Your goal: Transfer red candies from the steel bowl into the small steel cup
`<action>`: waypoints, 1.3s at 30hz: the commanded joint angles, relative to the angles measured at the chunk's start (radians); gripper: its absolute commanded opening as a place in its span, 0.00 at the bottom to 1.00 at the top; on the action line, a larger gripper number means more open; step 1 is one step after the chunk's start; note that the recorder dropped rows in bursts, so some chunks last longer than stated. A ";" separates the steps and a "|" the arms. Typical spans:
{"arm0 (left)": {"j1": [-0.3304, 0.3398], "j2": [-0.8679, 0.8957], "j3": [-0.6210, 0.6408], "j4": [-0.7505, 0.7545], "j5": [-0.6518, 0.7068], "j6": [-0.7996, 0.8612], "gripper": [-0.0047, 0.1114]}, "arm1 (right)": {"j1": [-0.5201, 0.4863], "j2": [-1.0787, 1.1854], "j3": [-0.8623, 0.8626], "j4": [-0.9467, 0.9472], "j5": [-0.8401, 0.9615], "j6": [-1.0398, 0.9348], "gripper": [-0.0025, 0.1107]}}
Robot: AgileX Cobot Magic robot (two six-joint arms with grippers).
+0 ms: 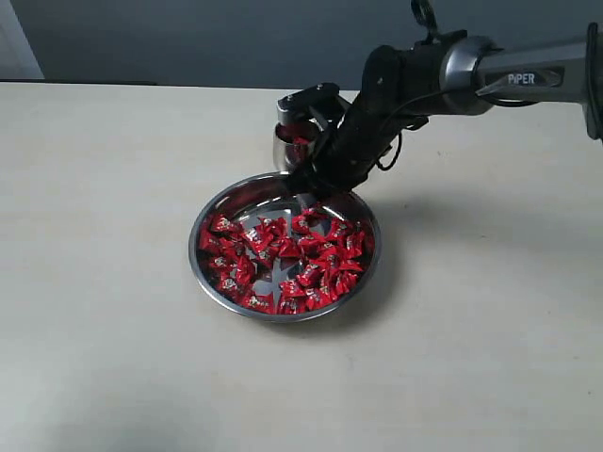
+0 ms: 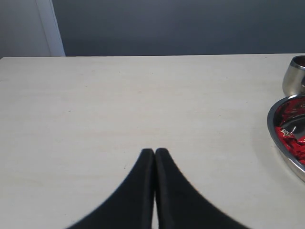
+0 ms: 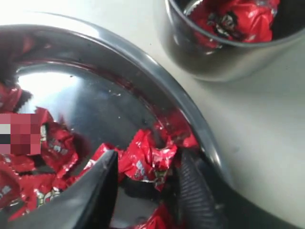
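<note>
The steel bowl (image 1: 203, 259) holds many red candies (image 1: 283, 254) in the middle of the table. Just behind it stands the small steel cup (image 1: 285, 146), with red candies (image 3: 233, 19) showing inside it. My right gripper (image 1: 316, 184) is down inside the bowl's far edge, close to the cup. In the right wrist view its fingers (image 3: 97, 186) stand apart on either side of one red candy (image 3: 145, 160) that lies near the bowl's rim (image 3: 181, 100). My left gripper (image 2: 155, 151) is shut and empty over bare table, left of the bowl (image 2: 272, 124) and cup (image 2: 294, 76).
The pale table top (image 1: 94, 282) runs wide on all sides of the bowl. A dark grey wall (image 1: 188, 38) stands behind the table's far edge. The right arm (image 1: 528, 75) reaches in from the upper right.
</note>
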 commanded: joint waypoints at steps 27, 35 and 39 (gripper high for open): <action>-0.005 -0.007 0.003 0.001 -0.004 -0.002 0.04 | -0.004 -0.100 -0.004 -0.004 -0.147 0.023 0.02; -0.005 -0.007 0.003 0.001 -0.004 -0.002 0.04 | -0.004 -0.103 -0.004 -0.006 -0.369 0.021 0.02; -0.005 -0.007 0.003 0.001 -0.004 -0.002 0.04 | -0.004 -0.078 -0.004 -0.006 -0.420 0.021 0.02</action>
